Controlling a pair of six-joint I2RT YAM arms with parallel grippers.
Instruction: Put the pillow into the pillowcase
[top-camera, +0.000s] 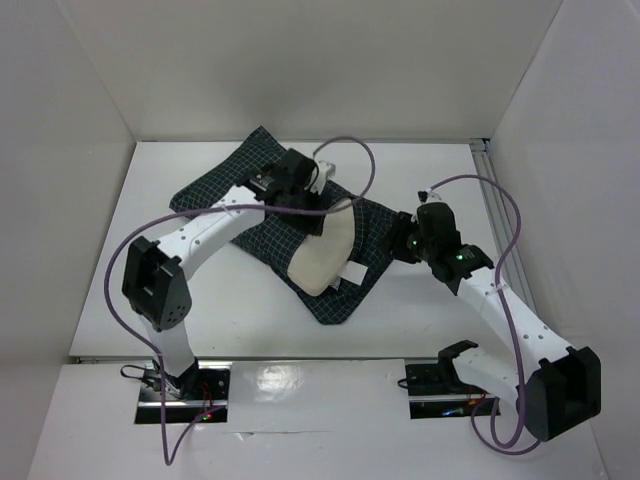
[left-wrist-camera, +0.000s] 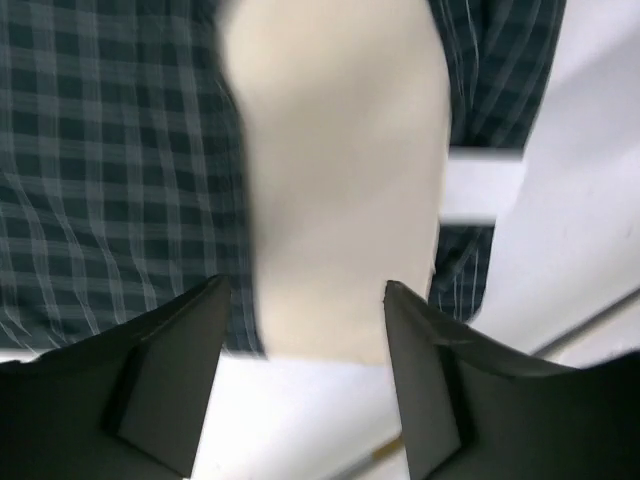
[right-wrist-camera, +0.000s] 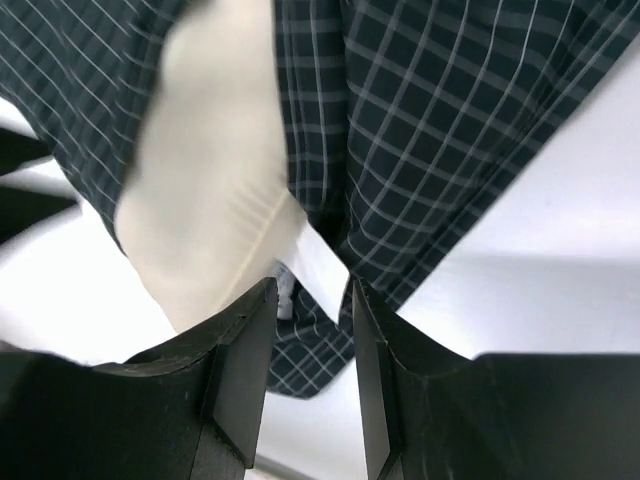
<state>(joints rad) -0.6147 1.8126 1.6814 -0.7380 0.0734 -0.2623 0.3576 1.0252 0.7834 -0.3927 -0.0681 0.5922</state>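
From above, the pillowcase (top-camera: 270, 245) lies under both grippers. The pillow (top-camera: 325, 255) is half out of it, between the left gripper (top-camera: 310, 208) and the right gripper (top-camera: 398, 245). Left wrist: jaws wide apart, empty, pillow end just ahead. Right wrist: jaws apart, gripping nothing — pillow ahead-left, checked cloth ahead-right.

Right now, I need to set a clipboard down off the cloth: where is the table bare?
Bare table: the near strip between the pillowcase and the arm bases; the far right corner behind the right gripper; the far left corner by the wall. Crowded: the middle, where pillow, pillowcase and the left gripper sit.
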